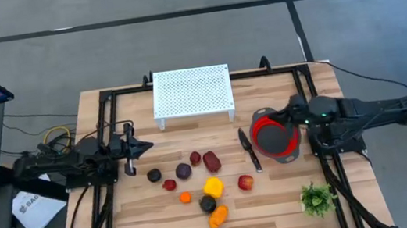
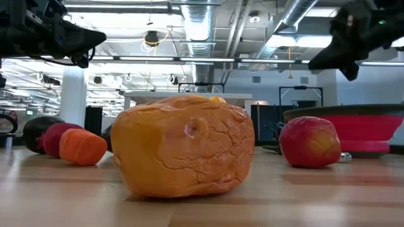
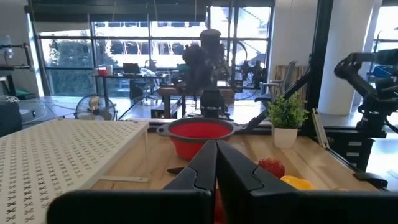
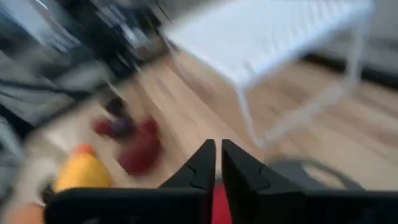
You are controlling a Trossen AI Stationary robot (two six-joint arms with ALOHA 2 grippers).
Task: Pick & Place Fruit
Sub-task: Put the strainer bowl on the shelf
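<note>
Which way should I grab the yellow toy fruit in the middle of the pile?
Probably from straight above, closing the end effector across the yellow toy fruit along the table's long axis. Its top is exposed in the high view, while a blackish-green fruit sits close on the near side and a small orange piece lies a little apart, so a side approach looks crowded.

**Both arms held above the table, fingers closed or nearly so**

We see the left arm stretched in from nine o'clock, its wrist held level, and the left gripper (image 1: 145, 146) points toward three o'clock with its two fingers (image 3: 198, 177) closed flat against each other, nothing between them. The right arm comes in from three o'clock, its wrist bent downward. The right gripper (image 4: 217, 163) aims toward nine o'clock, fingers almost together and empty.
</note>
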